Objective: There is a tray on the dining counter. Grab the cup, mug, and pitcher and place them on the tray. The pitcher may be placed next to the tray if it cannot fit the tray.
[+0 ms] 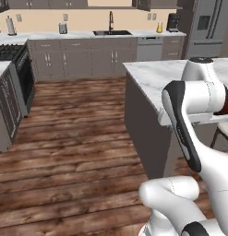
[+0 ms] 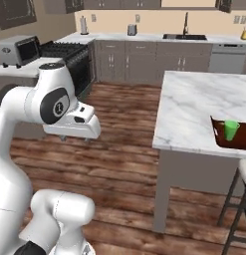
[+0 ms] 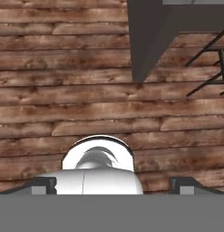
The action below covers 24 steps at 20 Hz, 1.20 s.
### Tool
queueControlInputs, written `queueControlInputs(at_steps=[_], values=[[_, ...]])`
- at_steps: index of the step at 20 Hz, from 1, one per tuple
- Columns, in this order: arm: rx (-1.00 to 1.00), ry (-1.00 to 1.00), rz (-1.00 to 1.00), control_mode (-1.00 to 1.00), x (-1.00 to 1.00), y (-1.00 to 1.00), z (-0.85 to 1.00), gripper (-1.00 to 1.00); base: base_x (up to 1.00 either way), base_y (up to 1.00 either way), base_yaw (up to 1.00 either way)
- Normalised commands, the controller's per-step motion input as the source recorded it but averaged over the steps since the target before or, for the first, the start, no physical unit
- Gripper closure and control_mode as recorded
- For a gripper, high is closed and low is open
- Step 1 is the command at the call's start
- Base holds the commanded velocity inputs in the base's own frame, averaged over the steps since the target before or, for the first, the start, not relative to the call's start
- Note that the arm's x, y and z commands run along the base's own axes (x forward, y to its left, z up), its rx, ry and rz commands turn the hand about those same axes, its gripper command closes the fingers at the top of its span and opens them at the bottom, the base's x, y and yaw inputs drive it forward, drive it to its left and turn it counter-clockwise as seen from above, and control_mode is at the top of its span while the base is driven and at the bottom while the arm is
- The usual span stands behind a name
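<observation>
Even, soft rendered light; faint shadows, perhaps slight blur.

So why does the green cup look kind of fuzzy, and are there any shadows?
In the right base view the cup is small and soft-edged inside the tray at the picture's edge, so it looks fuzzy; the dining counter is evenly lit, no glare. In the hand view the wood floor is sharp, with the counter's base dark in shade.
</observation>
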Motion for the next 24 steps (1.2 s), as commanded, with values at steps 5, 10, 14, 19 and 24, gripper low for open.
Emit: queueControlInputs(at_steps=[5,10,14,19,24], values=[[0.0,0.0,0.0,1.0,0.0,0.0,0.0,-1.0,0.01,1.0,0.0],[0.0,0.0,0.0,1.0,0.0,0.0,0.0,-1.0,0.17,0.98,-0.01],[0.0,0.0,0.0,1.0,0.0,0.0,0.0,-1.0,0.66,0.27,-0.04],[0.0,0.0,0.0,1.0,0.0,0.0,0.0,-1.0,0.91,-0.32,-0.01],[0.0,0.0,0.0,1.0,0.0,0.0,0.0,-1.0,0.8,-0.04,0.0]])
